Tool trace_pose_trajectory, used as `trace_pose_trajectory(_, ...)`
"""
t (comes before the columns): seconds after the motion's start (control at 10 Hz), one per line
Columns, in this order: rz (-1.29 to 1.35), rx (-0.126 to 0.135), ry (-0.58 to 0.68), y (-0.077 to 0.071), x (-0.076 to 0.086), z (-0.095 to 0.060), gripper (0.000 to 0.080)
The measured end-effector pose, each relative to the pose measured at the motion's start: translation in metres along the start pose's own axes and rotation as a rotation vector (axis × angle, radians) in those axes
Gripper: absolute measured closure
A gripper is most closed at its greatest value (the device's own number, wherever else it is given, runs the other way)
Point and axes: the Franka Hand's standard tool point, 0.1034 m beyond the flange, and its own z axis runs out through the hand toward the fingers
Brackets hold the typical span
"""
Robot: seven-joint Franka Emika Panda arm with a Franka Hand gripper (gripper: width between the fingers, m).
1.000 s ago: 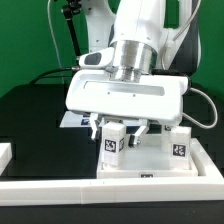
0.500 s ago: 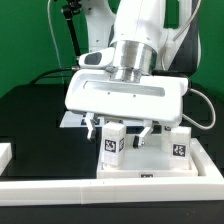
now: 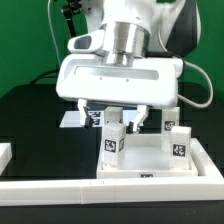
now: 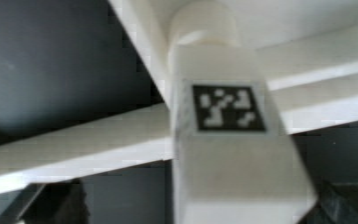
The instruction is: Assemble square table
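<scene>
Fingers point(image 3: 98, 121) hang spread at the centre of the exterior view, one either side of a tagged white leg point(image 3: 113, 143) that stands upright on the square table top point(image 3: 150, 158), which fills the lower centre and right of the frame. We see the gripper point(image 3: 114, 122) with its jaws wide and nothing held; its fingertips sit about level with the leg's top, close beside it. A second leg point(image 3: 179, 143) stands upright at the right of the frame, on the same top. The marker board point(image 3: 74, 118) peeps out at middle left, behind the hand.

In the wrist view the leg point(image 4: 229, 130) fills the centre, its tag facing us, with the top's raised rim point(image 4: 87, 145) crossing diagonally behind it. Dark shapes at the lower corners may be the fingers; we cannot tell.

Our worry is a fingertip catching the leg's head as the arm moves, since the gap looks slim. That could tilt the leg or loosen it in its socket. We cannot tell how firmly it is seated.
</scene>
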Motion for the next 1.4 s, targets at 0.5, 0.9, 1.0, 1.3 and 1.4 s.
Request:
trace_pose_trajectory(0.5,0.067,0.033,-0.427,-0.006,0.008,-0.002,0.0150)
trace_pose_trajectory(0.9,0.088,0.002,-0.549,-0.003,0.004,0.003,0.0150)
trace_pose_trajectory(1.0,0.089,0.002,-0.550,-0.002,0.003,0.003,0.0150)
trace_pose_trajectory(1.3,0.117,-0.007,-0.551,-0.002,0.003,0.004,0.0260)
trace_pose_trajectory(1.4,0.198,-0.029,-0.551,-0.002,0.003,0.004,0.0415)
